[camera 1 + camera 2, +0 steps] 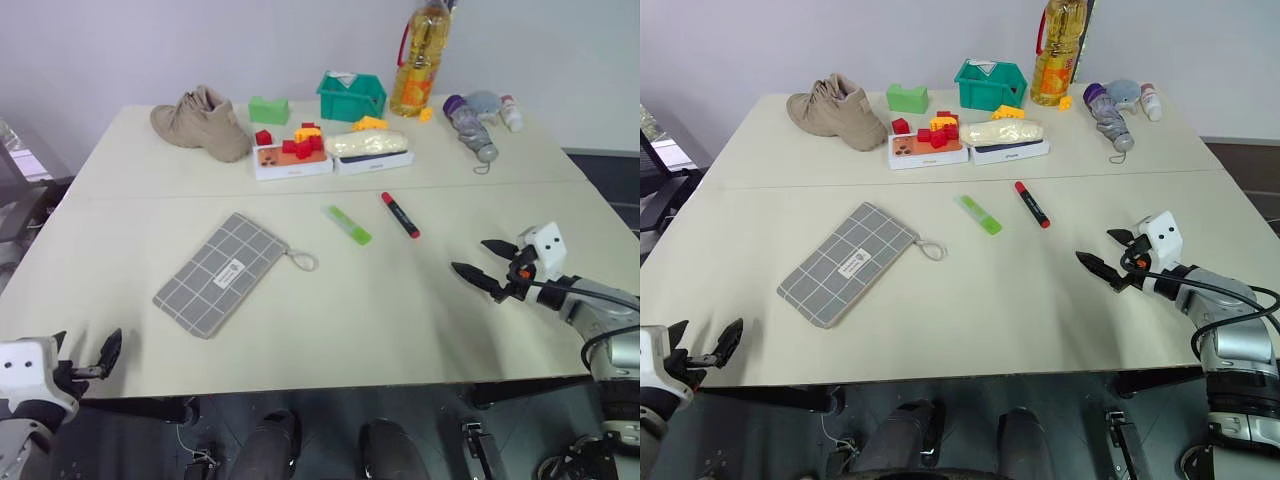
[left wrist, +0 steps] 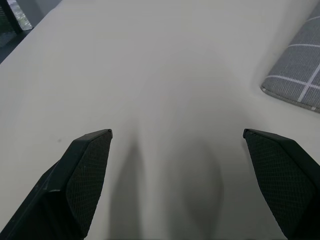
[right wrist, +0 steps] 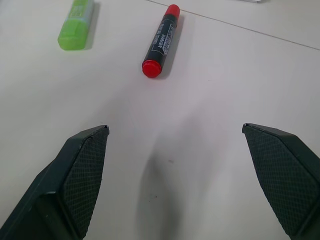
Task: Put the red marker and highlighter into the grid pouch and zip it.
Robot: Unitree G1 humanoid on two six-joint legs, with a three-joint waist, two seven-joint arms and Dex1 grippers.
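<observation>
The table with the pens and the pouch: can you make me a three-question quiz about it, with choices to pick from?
1. Where does the highlighter lie?
A. between the grid pouch and the red marker
B. inside the pouch
C. on the shoe

2. What colour is the basket at the back?
A. yellow
B. green
C. blue

3. How is the right claw?
A. shut on the marker
B. open, holding nothing
C. shut on the pouch

Answers: 1 A, it lies on the table just beside the marker, on the pouch's side. 2 B, it is green, beside the oil bottle. 3 B, its fingers stand apart over bare table.
</observation>
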